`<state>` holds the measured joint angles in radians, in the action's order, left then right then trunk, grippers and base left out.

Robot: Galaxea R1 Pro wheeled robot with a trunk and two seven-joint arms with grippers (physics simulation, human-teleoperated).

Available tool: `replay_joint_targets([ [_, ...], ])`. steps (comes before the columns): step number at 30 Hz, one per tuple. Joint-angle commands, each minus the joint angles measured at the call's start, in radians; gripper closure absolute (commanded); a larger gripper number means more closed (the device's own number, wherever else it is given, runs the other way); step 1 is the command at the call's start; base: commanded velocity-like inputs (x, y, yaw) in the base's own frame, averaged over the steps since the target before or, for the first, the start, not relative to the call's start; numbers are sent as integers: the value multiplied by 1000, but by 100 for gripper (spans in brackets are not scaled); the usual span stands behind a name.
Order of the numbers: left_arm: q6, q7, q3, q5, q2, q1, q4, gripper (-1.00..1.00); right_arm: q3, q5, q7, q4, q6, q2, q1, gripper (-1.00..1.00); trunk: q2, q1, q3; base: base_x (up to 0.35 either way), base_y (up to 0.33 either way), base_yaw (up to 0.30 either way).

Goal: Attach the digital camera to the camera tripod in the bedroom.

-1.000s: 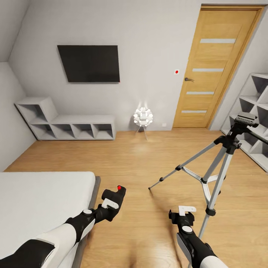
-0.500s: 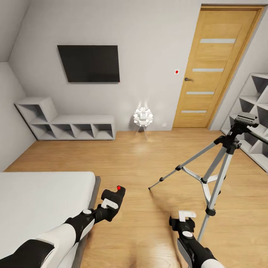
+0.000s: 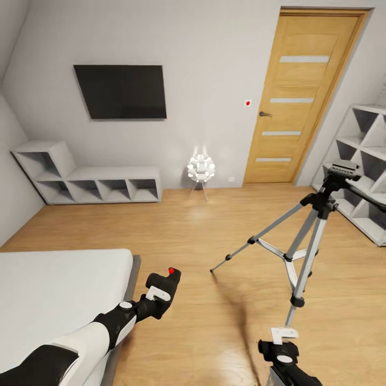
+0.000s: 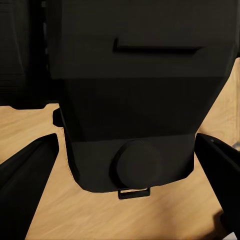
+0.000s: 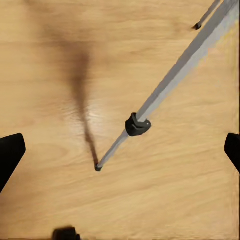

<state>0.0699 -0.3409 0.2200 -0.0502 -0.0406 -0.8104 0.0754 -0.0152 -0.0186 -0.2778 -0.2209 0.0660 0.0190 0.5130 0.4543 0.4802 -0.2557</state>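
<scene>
A bedroom with a light wood plank floor (image 3: 203,236) and pale grey walls, seen from the robot's head. Low in the frame, left of centre, the left gripper (image 3: 161,294) has its jaws closed around the digital camera (image 3: 165,282), a small black body with a round red button on top, held above the floor just beside the corner of the grey bed (image 3: 59,289). The left wrist view shows the camera body (image 4: 135,95) close up between the two dark fingers (image 4: 25,185). At the bottom edge, right of centre, the right gripper (image 3: 282,343) holds nothing; in its wrist view the jaws stand wide apart over the floor. The camera tripod (image 3: 311,225) stands at the right of the frame, silver legs spread, its nearest leg (image 5: 165,95) just above the right gripper. A wooden door (image 3: 303,96), wall television (image 3: 120,91), low white cube shelf (image 3: 86,179) and small globe lamp (image 3: 201,169) line the far wall.
</scene>
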Motion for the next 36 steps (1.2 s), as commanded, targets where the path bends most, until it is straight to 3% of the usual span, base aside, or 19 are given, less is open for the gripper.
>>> replay_joint_targets([
  [1, 7, -1, 2, -4, 0, -1, -1, 100, -2, 10, -3, 4, 2, 10, 1, -100, 2, 0, -2, 0, 0, -217],
  [8, 5, -5, 1, -1, -1, -1, 1, 100, -2, 136, 0, 7, 2, 59, 1, -100, 2, 0, -2, 0, 0, -236],
  [11, 5, -15, 1, 0, -1, -1, 1, 100, -2, 151, 0, 8, 2, 67, 1, -100, 2, 0, -2, 0, 0, -245],
  [12, 5, -47, 1, 1, -1, -1, 4, 100, -2, 157, 0, 9, 2, 71, 1, -100, 2, 0, -2, 0, 0, -246],
  [18, 3, -145, -3, 3, 0, -1, 20, 100, -2, 160, -1, 13, 2, 73, 1, -100, 2, 0, -2, 0, 0, -246],
  [23, -23, -181, -3, 0, -1, -3, 79, 100, -2, 161, -2, 28, 2, 73, 1, -100, 2, 0, -2, 0, 0, -246],
  [28, -167, -212, -1, -2, 2, -4, 216, 100, -2, 161, -3, 34, 2, 72, 1, -100, 2, 0, 0, 0, 0, -246],
  [36, -263, -326, 2, -7, 17, -5, 390, 100, -2, 162, -3, 36, 2, 72, 1, -100, 2, 0, 3, 0, 0, -242],
])
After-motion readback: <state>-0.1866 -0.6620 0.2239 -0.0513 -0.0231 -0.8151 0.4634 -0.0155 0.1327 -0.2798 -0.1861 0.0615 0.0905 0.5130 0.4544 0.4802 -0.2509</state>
